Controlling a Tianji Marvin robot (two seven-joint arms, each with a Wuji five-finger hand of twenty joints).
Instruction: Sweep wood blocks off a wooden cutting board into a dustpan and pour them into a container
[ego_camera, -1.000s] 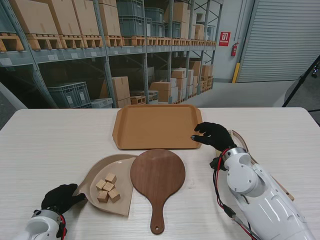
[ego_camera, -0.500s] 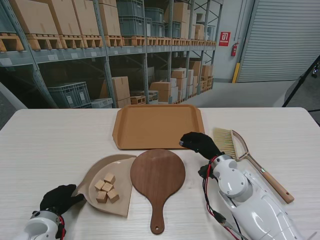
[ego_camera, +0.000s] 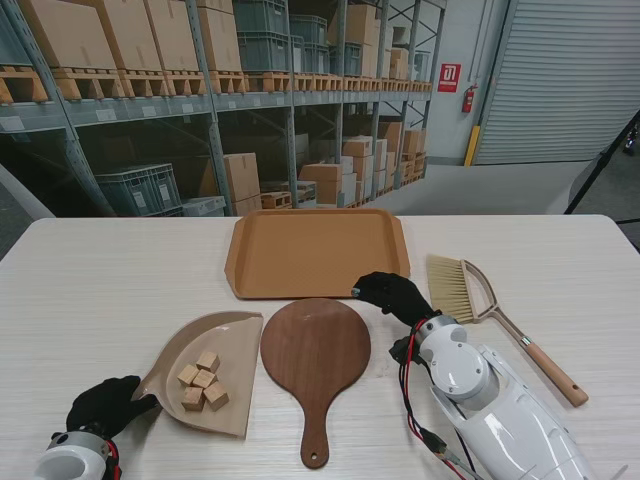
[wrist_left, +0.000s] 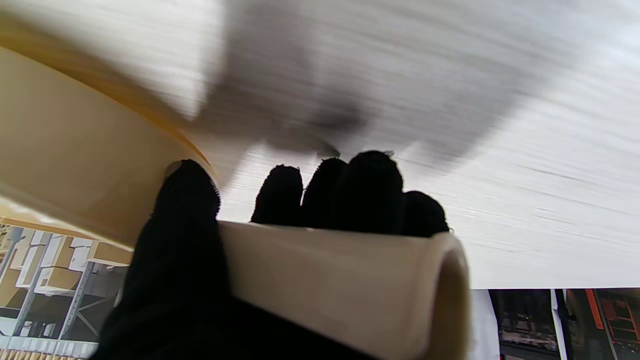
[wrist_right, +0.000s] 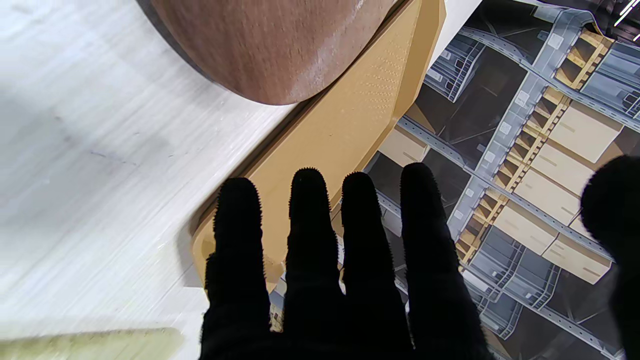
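Observation:
Several small wood blocks (ego_camera: 200, 380) lie in the beige dustpan (ego_camera: 228, 345), just left of the round dark wooden cutting board (ego_camera: 316, 348). My left hand (ego_camera: 103, 405) is shut on the dustpan's handle (wrist_left: 320, 270) at the near left. The orange tray (ego_camera: 315, 250) lies beyond the board. My right hand (ego_camera: 392, 295) hovers open and empty at the tray's near right corner (wrist_right: 320, 145), fingers (wrist_right: 310, 240) spread. The brush (ego_camera: 470, 290) lies on the table to its right.
The brush's wooden handle (ego_camera: 550, 365) runs toward the near right. My white right forearm (ego_camera: 480, 400) stretches over the table beside the board's handle (ego_camera: 315, 440). Warehouse shelving stands beyond the table's far edge.
My right hand moved left toward the board. My left hand pulled the dustpan with the blocks back and left from the board.

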